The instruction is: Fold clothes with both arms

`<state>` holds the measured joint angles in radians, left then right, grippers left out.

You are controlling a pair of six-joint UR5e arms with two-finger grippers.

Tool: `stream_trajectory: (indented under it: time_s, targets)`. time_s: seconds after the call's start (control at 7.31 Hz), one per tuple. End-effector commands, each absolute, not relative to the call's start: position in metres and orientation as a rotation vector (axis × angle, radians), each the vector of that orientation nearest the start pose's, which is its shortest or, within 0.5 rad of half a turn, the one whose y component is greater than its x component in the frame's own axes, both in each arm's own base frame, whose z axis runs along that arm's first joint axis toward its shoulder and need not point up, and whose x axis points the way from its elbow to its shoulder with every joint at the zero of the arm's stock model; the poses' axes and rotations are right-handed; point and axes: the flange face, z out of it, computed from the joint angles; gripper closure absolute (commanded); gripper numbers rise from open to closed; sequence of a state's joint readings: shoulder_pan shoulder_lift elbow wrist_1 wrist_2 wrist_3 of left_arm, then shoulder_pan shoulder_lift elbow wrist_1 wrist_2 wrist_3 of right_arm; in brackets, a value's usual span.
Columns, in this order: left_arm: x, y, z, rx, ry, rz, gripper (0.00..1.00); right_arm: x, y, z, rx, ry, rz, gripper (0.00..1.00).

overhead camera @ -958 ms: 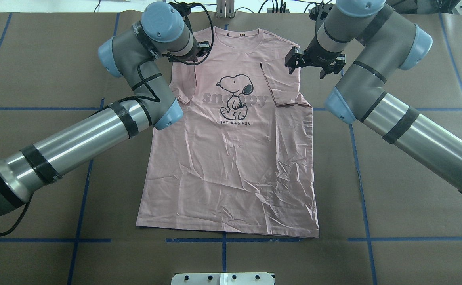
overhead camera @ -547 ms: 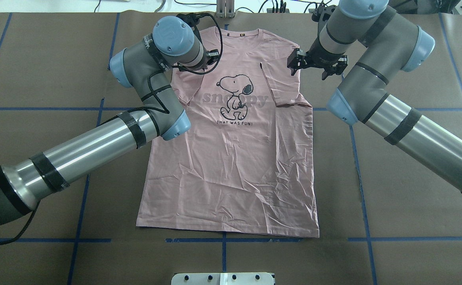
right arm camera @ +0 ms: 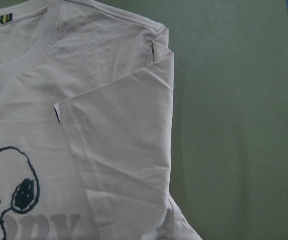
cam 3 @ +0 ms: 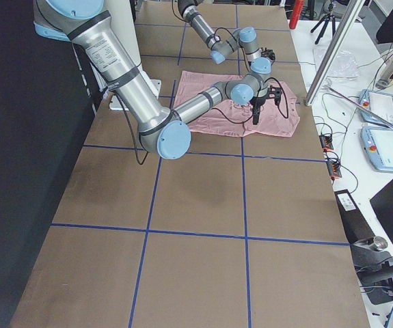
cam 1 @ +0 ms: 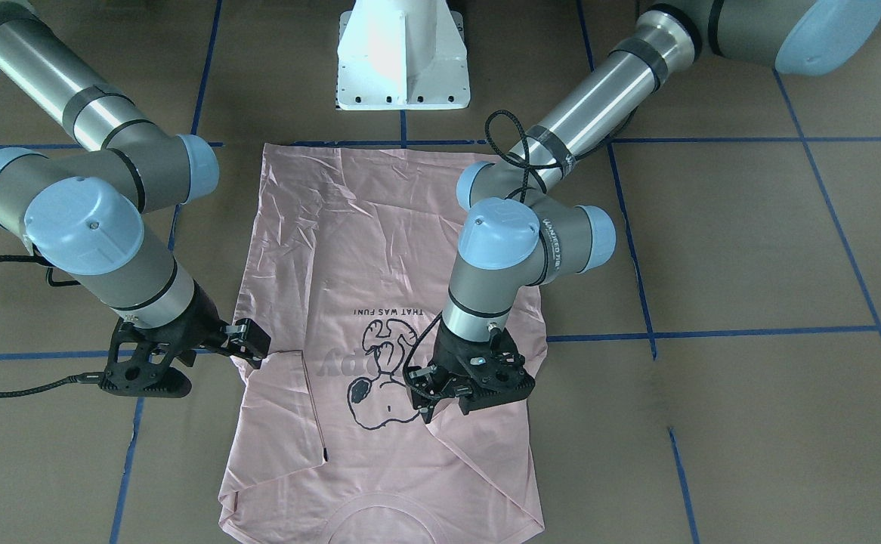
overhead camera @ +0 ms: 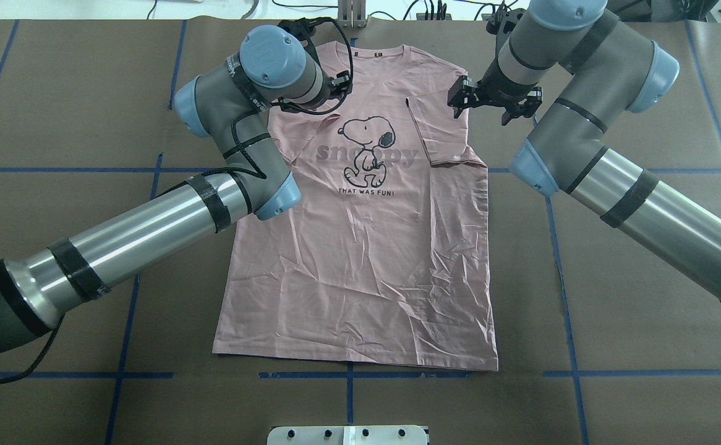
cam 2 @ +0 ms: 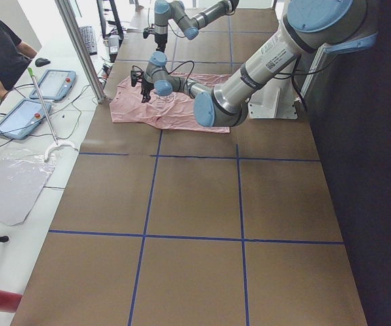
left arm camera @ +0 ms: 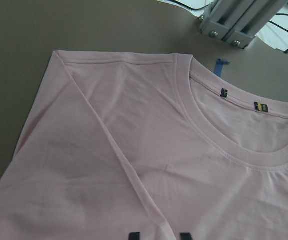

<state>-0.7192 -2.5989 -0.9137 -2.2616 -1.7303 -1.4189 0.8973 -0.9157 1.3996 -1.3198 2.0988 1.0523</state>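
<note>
Item 1: pink Snoopy T-shirt (overhead camera: 366, 259), flat and print-up on the middle of the brown-papered table (overhead camera: 614, 296), collar away from the robot, both sleeves folded in over the chest.
Item 2: left gripper (left arm camera: 159, 236), above one folded sleeve's inner corner, beside Snoopy's head; I see its fingers apart, holding nothing.
Item 3: right gripper (overhead camera: 490, 105), over the other folded sleeve's outer edge, fingers spread.

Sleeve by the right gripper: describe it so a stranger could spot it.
A pink T-shirt lies on the brown table, collar away from the robot. The sleeve by the right gripper is folded over the chest, its dark-tipped hem corner beside Snoopy's head.
</note>
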Motion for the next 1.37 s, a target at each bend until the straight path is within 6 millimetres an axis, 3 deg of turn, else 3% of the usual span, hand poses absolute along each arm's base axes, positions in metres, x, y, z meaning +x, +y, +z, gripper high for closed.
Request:
stream_trajectory:
  time_s: [0.0, 0.14, 0.27, 0.55, 0.68, 0.82, 0.96, 1.09, 1.23]
  targets:
    - [0.551, -0.623, 0.187, 0.238, 1.072, -0.358, 0.0, -0.385, -0.578, 0.324, 0.049, -0.918, 0.135, 0.0]
    - [0.535, -0.598, 0.192, 0.162, 1.084, -0.303, 0.0, -0.379, -0.552, 0.327, 0.033, -0.922, 0.207, 0.0]
    - [0.513, -0.58, 0.202, 0.173, 1.076, -0.273, 0.0, -0.391, -0.504, 0.325, 0.066, -0.918, 0.206, 0.0]
    - [0.444, -0.518, 0.244, 0.207, 1.055, -0.2, 0.0, -0.394, -0.411, 0.323, 0.053, -0.928, 0.266, 0.0]
    - [0.423, -0.495, 0.259, 0.219, 1.041, -0.184, 0.0, -0.396, -0.352, 0.329, 0.056, -0.917, 0.28, 0.0]
    - [0.422, -0.472, 0.272, 0.204, 1.037, -0.162, 0.0, -0.415, -0.302, 0.34, 0.041, -0.889, 0.298, 0.0]
    - [0.422, -0.465, 0.272, 0.202, 1.04, -0.156, 0.0, -0.436, -0.253, 0.345, 0.05, -0.876, 0.307, 0.0]
    - [0.424, -0.464, 0.273, 0.196, 1.036, -0.155, 0.0, -0.455, -0.217, 0.356, 0.073, -0.854, 0.301, 0.0]
    - [0.424, -0.464, 0.274, 0.194, 1.032, -0.157, 0.0, -0.457, -0.209, 0.364, 0.085, -0.835, 0.289, 0.0]
